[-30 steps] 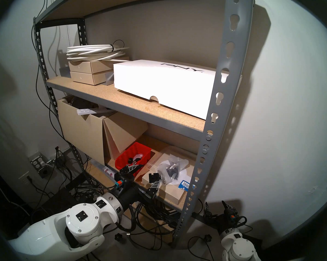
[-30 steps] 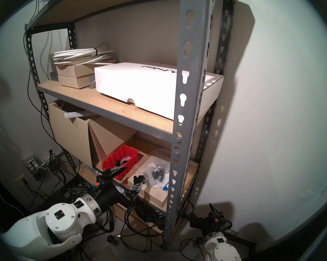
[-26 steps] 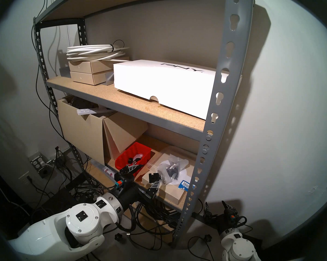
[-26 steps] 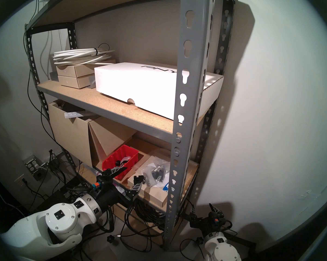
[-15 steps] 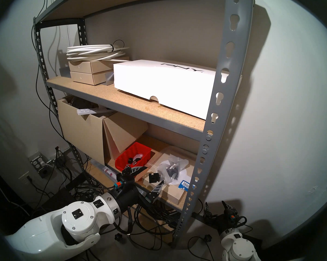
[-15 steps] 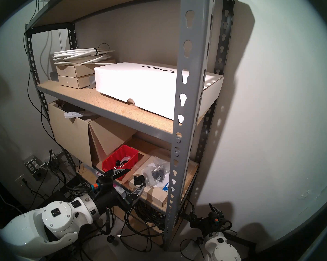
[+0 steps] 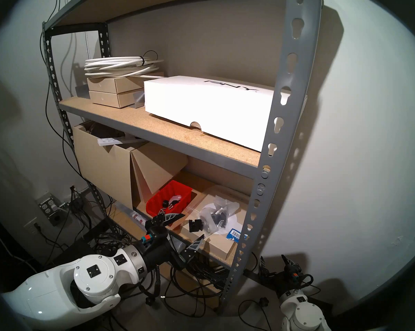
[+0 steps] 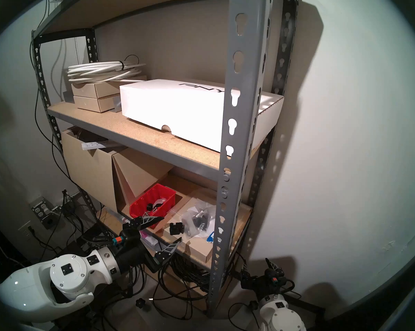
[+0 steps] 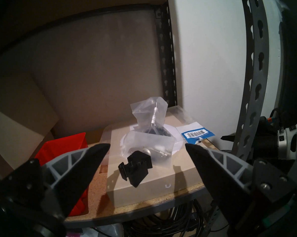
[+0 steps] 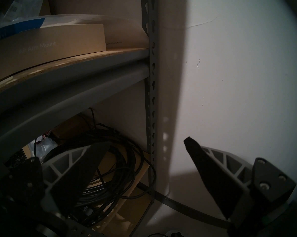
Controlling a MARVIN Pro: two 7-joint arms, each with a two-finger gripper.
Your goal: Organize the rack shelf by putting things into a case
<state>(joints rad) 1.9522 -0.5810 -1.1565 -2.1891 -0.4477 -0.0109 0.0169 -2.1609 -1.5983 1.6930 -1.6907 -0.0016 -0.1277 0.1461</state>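
Note:
On the grey rack shelf's (image 7: 280, 108) lower board stands the red case (image 7: 158, 199) (image 9: 62, 144), with small parts inside. Right of it, two clear bags of black hardware (image 7: 216, 213) (image 9: 149, 115) lie on a flat tan box (image 9: 144, 192). A loose black part (image 7: 195, 225) (image 9: 135, 168) sits on that box in front of the bags. My left gripper (image 7: 193, 224) (image 9: 147, 145) hangs open and empty just off the board's front edge, facing the black part. My right gripper (image 7: 273, 258) (image 10: 146, 142) is open and empty, low beside the rack's right front upright.
A blue-and-white barcode label (image 9: 195, 134) lies at the box's right. Big cardboard boxes (image 7: 106, 165) fill the lower board's left. A white PNY box (image 7: 206, 108), small tan boxes and a white cable coil (image 7: 120, 65) sit above. Black cables (image 7: 201, 270) tangle underneath.
My left arm has drawn back and down from the shelf, its open fingers leaving the black part lying on the tan box. The right arm has not moved.

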